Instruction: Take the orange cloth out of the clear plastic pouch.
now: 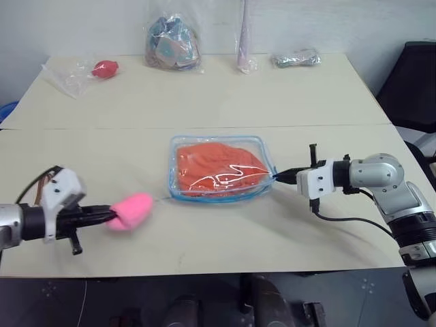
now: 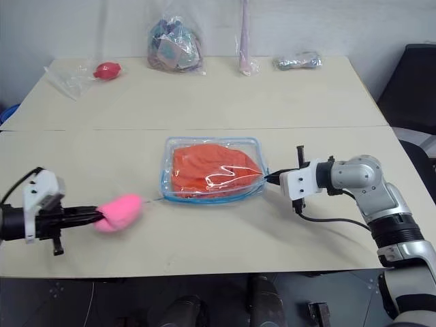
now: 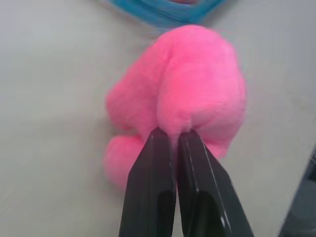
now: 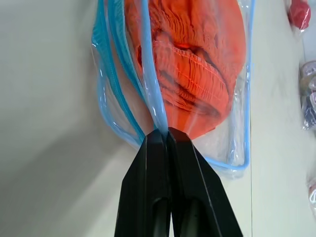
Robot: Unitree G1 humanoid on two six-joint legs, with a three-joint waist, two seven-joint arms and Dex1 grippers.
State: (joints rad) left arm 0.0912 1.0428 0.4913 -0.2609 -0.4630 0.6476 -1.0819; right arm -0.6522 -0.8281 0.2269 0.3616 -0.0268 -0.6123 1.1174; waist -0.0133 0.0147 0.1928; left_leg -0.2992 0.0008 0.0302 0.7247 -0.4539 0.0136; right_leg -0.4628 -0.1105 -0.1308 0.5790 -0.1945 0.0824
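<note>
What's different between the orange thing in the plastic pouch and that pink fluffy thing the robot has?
The orange cloth lies flat and wrinkled on the table, inside the clear plastic pouch; the pink plush is out in the open, rounded and fluffy. The cloth is the larger of the two. The left gripper pinches the plush directly, while the right gripper pinches only the pouch's blue edge, not the cloth. Both are soft and brightly coloured.
</note>
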